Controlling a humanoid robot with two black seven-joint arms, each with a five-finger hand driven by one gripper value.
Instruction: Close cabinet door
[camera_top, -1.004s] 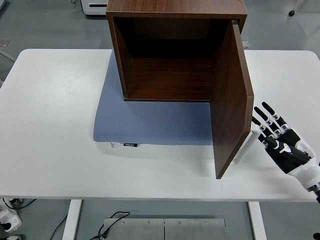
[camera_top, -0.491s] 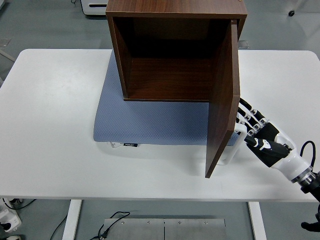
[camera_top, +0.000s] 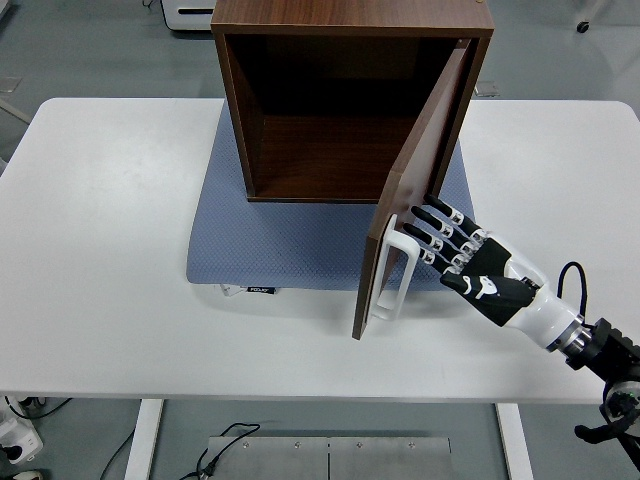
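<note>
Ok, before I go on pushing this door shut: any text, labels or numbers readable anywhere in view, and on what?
Small black tag on the near edge of the blue mat: light print, too small to read.
Cabinet, its door, white handle, table: no text visible.
Right hand: no markings readable.

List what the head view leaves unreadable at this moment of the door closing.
- Contact of right hand fingertips with the cabinet door: too fine to tell whether they press.
- Cabinet rear and top: cut off by the picture's top edge.
- Print on the blue mat tag: too small.
- Left arm: out of view.
</note>
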